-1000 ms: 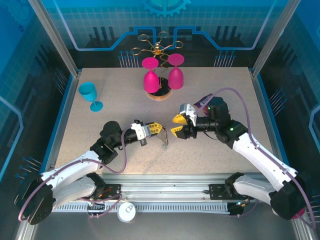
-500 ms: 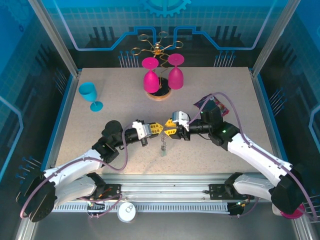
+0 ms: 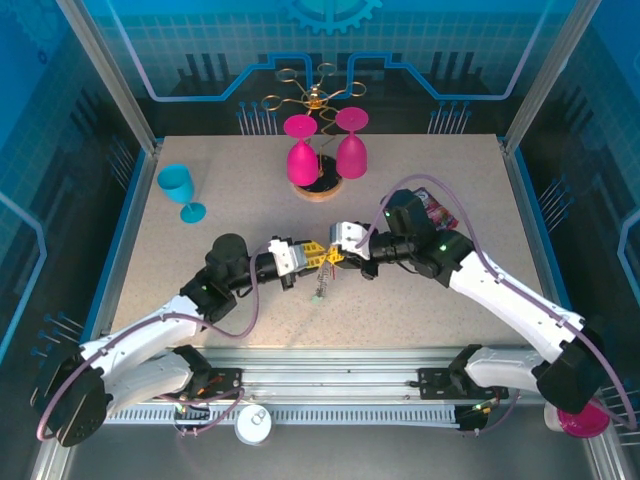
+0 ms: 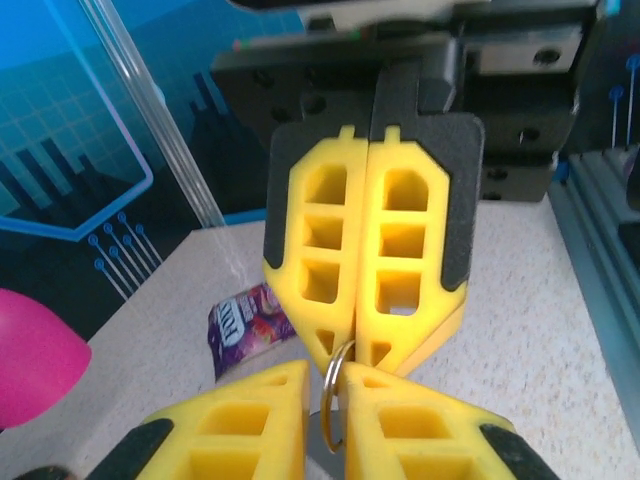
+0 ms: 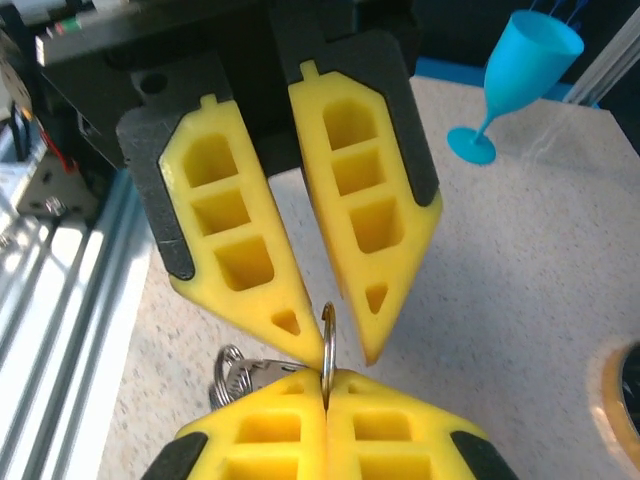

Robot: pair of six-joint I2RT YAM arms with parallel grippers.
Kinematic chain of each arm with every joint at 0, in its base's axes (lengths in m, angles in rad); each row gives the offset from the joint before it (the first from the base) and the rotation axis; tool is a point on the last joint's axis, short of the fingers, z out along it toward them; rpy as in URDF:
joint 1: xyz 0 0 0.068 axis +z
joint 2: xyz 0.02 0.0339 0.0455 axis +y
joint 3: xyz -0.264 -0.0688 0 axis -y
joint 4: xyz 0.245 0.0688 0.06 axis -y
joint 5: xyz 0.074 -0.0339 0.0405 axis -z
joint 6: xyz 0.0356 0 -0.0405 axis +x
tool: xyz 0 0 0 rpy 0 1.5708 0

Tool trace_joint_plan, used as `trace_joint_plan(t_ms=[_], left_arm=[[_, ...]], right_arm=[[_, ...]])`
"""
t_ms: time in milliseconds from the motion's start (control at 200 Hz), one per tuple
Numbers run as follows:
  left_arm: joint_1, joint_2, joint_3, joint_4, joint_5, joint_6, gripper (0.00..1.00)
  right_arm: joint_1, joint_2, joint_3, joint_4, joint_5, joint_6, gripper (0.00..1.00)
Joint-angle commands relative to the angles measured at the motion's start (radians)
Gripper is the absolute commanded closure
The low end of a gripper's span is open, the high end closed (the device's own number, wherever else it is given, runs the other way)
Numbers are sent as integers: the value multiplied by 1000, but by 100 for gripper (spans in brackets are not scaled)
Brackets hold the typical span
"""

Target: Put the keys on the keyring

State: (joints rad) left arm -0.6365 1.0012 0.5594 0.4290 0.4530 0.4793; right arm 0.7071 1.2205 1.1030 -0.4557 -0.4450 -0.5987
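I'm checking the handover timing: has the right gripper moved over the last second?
Yes. The right gripper has moved left, away from the purple snack packet, and now meets the left gripper tip to tip.
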Motion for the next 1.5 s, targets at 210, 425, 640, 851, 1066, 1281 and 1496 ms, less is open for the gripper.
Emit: trace_joint_plan(t_ms=[210,425,640,851,1066,1281,1496], left_arm=[[-4,8,106,-335,-37,158,100],[-2,-26,14,-98,-11,55,100],[-2,-14,-46,106,-13,-74,100],[-1,-14,-55,137,-12,-111,100],[-1,-12,-58,162,-19,-127,100],[-2,-11,-61,178,-10,-148,100],[-1,-4,-52,185,46,-157,100]], right_arm=[[88,51,141,-133,49,-82,100],[-58,-82,-106,226,-20,281,51],[-64,-184,-364,469,-25,355,50],[-55,-152,-390,518,-30,379,51],[-55,-122,-374,539,-41,410,56],[-54,-122,-358,537,-6,421,73],[10,-81,-282,403,20,312,93]])
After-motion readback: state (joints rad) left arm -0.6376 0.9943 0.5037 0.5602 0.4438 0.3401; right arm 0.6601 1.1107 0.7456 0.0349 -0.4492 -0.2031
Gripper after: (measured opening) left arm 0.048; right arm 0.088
